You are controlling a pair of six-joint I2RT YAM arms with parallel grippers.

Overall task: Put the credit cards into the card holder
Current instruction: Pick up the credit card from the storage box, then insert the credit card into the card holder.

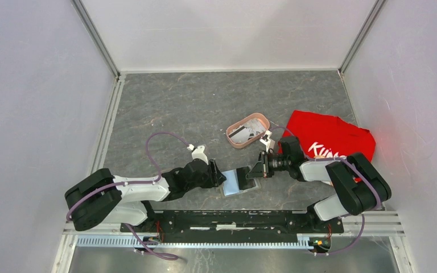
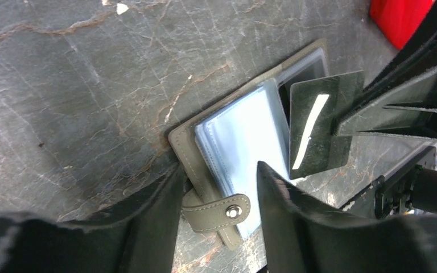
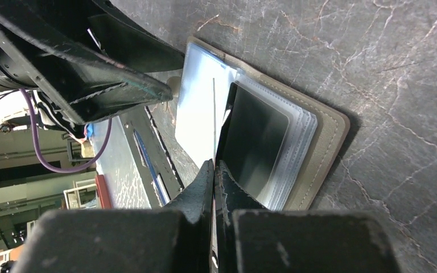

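Evidently mid-insertion, the right gripper (image 3: 213, 165) pinches one card (image 2: 318, 122) edge-on over the open card holder (image 1: 236, 183) at the near edge of the table (image 1: 193, 102), the left gripper (image 2: 221, 168) spread astride its strap (image 2: 216, 213), so next the card probably must slide squarely into a sleeve (image 2: 233, 142).

You're looking at robotics lab test cell. Signs: white panel walls (image 1: 227, 28) boxing desk (image 1: 205, 96) on three sides; aluminium corner posts (image 1: 95, 37); left arm (image 1: 125, 193) and right arm (image 1: 347, 182) bolted to metal rail (image 1: 227, 219) at near edge; purple cable (image 1: 159, 139) looped along arm. Your right wrist view catches cluttered indoor room (image 3: 11, 170) beyond desk, blurred.
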